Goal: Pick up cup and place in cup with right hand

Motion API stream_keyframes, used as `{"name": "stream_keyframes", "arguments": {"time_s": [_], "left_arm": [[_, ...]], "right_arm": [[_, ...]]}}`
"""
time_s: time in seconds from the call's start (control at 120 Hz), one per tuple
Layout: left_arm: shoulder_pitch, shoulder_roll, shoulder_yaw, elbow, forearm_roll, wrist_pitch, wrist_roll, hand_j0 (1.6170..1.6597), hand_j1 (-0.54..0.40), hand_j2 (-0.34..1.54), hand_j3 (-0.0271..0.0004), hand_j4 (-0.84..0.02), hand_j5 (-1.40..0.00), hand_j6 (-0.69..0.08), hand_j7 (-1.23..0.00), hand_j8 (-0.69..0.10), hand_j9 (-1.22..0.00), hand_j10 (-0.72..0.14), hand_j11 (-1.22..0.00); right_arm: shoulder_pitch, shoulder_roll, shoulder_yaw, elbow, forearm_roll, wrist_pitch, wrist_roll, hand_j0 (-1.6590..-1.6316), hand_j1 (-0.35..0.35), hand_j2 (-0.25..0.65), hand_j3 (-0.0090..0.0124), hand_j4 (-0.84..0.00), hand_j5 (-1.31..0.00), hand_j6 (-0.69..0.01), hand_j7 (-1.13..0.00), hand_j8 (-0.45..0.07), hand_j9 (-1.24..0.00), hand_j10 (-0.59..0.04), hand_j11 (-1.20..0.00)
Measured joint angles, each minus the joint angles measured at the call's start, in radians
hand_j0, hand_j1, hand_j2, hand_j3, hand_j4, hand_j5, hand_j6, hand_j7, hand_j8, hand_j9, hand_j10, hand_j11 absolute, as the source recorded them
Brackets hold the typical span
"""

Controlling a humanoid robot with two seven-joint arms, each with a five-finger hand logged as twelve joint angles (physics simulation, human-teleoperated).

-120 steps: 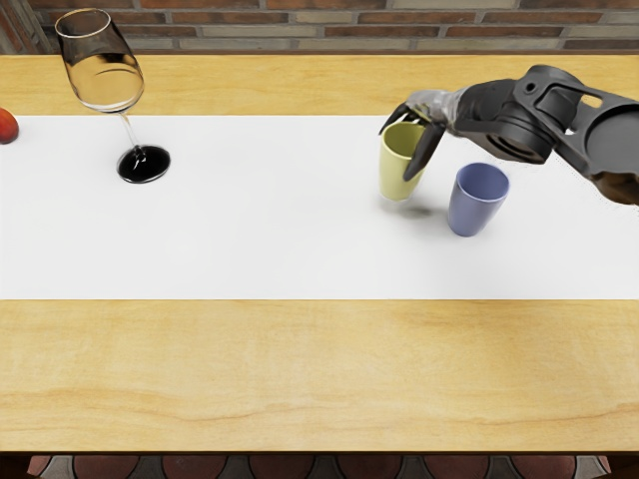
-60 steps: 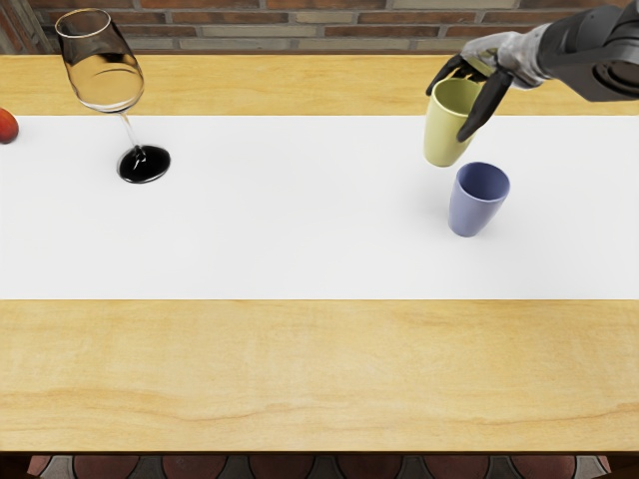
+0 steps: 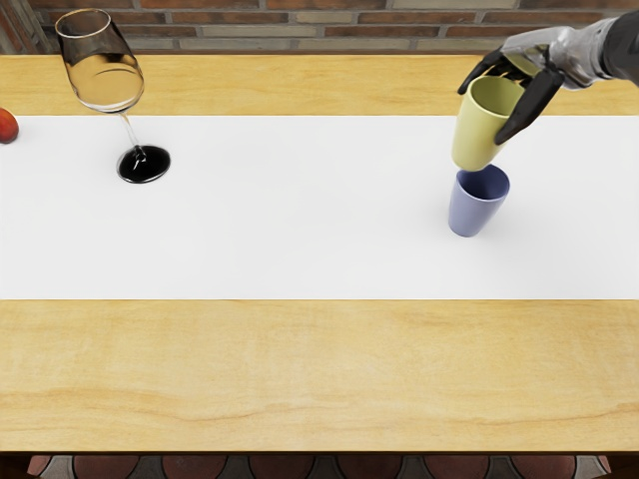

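Pinching a pale yellow, tapered cup (image 3: pixel 477 132) in the grey-and-black right hand (image 3: pixel 561 57), rim up, above a blue, tapered cup (image 3: pixel 473 211); cannot tell whether touching it. With a long, white, flat runner (image 3: pixel 250 225) on a pale wooden table (image 3: pixel 300 374) beneath the blue cup, and a clear, stemmed wine glass (image 3: pixel 106 82) well to its left.

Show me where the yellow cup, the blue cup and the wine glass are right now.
Yellow cup (image 3: pixel 479 130): head view, on its outer side wall.
Blue cup (image 3: pixel 472 211): head view, on its outer side wall.
Wine glass (image 3: pixel 105 82): head view, on its bowl.
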Motion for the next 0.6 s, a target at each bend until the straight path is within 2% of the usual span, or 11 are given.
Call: {"name": "stream_keyframes", "arguments": {"time_s": [0.125, 0.308, 0.375, 0.408, 0.417, 0.6], "left_arm": [[0.0, 0.0, 0.0, 0.0, 0.0, 0.0, 0.0, 1.6581, 0.349, 0.0, 0.0, 0.0, 0.0, 0.0, 0.0, 0.0, 0.0, 0.0, 0.0], [0.0, 0.0, 0.0, 0.0, 0.0, 0.0, 0.0, 1.6581, 0.349, 0.0, 0.0, 0.0, 0.0, 0.0, 0.0, 0.0, 0.0, 0.0, 0.0], [0.0, 0.0, 0.0, 0.0, 0.0, 0.0, 0.0, 1.6581, 0.349, 0.0, 0.0, 0.0, 0.0, 0.0, 0.0, 0.0, 0.0, 0.0, 0.0], [0.0, 0.0, 0.0, 0.0, 0.0, 0.0, 0.0, 1.6581, 0.349, 0.0, 0.0, 0.0, 0.0, 0.0, 0.0, 0.0, 0.0, 0.0, 0.0], [-0.001, 0.0, 0.0, 0.0, 0.0, 0.0, 0.0, 1.6581, 0.349, 0.0, 0.0, 0.0, 0.0, 0.0, 0.0, 0.0, 0.0, 0.0, 0.0], [0.0, 0.0, 0.0, 0.0, 0.0, 0.0, 0.0, 1.6581, 0.349, 0.0, 0.0, 0.0, 0.0, 0.0, 0.0, 0.0, 0.0, 0.0, 0.0]], "right_arm": [[-0.018, -0.019, -0.004, 0.009, 0.002, -0.001, 0.0, -1.6543, 0.071, -0.107, -0.0007, -0.418, -0.58, -0.29, -0.56, -0.234, -0.57, -0.34, -0.57], [-0.037, -0.029, -0.006, 0.012, 0.002, -0.001, 0.0, -1.6544, 0.073, -0.105, -0.0001, -0.419, -0.58, -0.29, -0.56, -0.236, -0.56, -0.341, -0.57], [-0.044, -0.03, -0.006, 0.012, 0.002, -0.001, 0.0, -1.6543, 0.073, -0.104, -0.0009, -0.42, -0.58, -0.289, -0.56, -0.233, -0.56, -0.339, -0.57], [-0.047, -0.03, -0.006, 0.012, 0.002, -0.003, 0.0, -1.6542, 0.073, -0.103, -0.0008, -0.42, -0.58, -0.29, -0.56, -0.235, -0.56, -0.34, -0.57], [-0.048, -0.03, -0.006, 0.012, 0.002, -0.003, 0.0, -1.6542, 0.073, -0.103, -0.0002, -0.419, -0.58, -0.291, -0.56, -0.235, -0.56, -0.34, -0.57], [-0.07, -0.017, -0.007, 0.006, -0.009, -0.068, 0.0, -1.6539, 0.076, -0.107, -0.0004, -0.426, -0.59, -0.28, -0.57, -0.226, -0.57, -0.332, -0.58]]}}
